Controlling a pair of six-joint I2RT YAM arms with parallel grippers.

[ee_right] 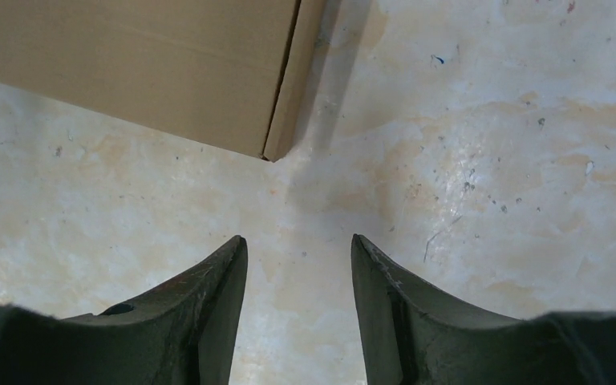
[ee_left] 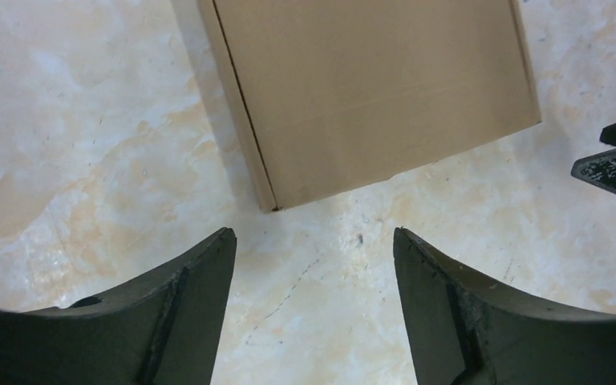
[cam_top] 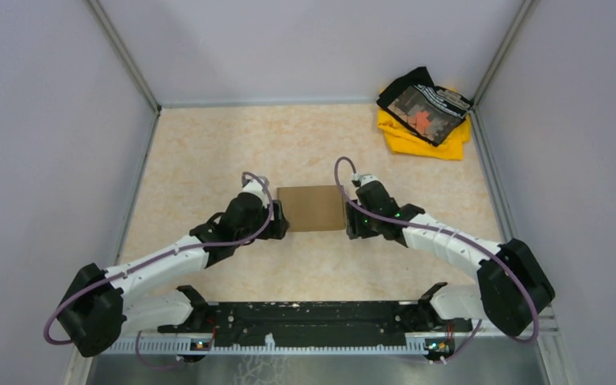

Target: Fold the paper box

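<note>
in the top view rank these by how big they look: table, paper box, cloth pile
1. table, by far the largest
2. cloth pile
3. paper box, somewhat smaller than the pile

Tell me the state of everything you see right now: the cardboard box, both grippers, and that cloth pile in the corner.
paper box: folded shut, lying flat, gripped by nothing.
left gripper: open, empty, just short of the box's corner.
right gripper: open, empty, just short of the box's other side.
yellow and black cloth pile: heaped in the far right corner, well away from the box.
</note>
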